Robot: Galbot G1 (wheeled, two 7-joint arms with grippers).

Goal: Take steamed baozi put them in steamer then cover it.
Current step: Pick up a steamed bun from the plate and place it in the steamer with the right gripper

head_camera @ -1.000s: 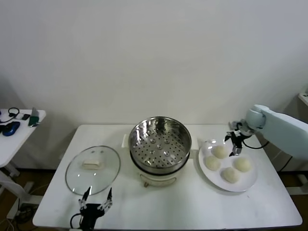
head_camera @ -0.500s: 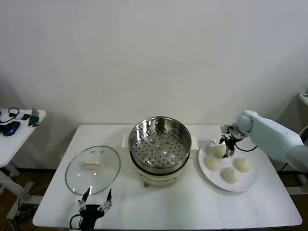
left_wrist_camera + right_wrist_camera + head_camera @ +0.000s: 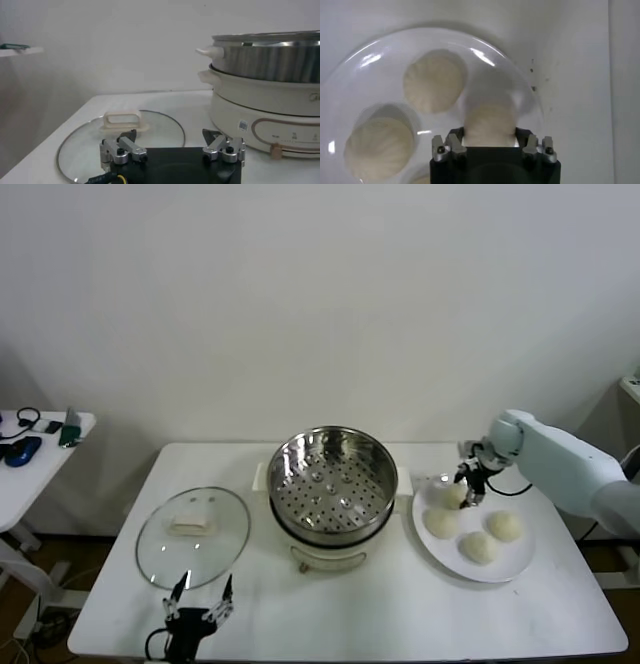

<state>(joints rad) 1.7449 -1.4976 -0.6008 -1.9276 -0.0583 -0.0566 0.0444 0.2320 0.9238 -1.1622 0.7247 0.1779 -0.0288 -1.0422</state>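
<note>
Four cream-white baozi lie on a white plate (image 3: 482, 579) at the right. My right gripper (image 3: 469, 488) is down over the back-left baozi (image 3: 450, 496), closed on it, with one finger on each side of it. In the right wrist view this baozi (image 3: 487, 117) fills the gap of the gripper (image 3: 489, 139); two more baozi (image 3: 434, 82) (image 3: 379, 147) lie beside it. The empty steel steamer (image 3: 333, 484) sits on its white pot base at the table's middle. The glass cover (image 3: 193, 534) lies flat at the left. My left gripper (image 3: 200, 599) is open and parked near the cover's front edge.
The left wrist view shows the left gripper (image 3: 169, 141), the cover's handle (image 3: 121, 120) just beyond it and the steamer (image 3: 270, 55) on the pot base (image 3: 260, 105). A small side table (image 3: 40, 439) with gadgets stands at the far left. A white wall is behind.
My right gripper has moved left from beside the plate's back edge and come down over the back-left baozi. The left arm has not moved.
</note>
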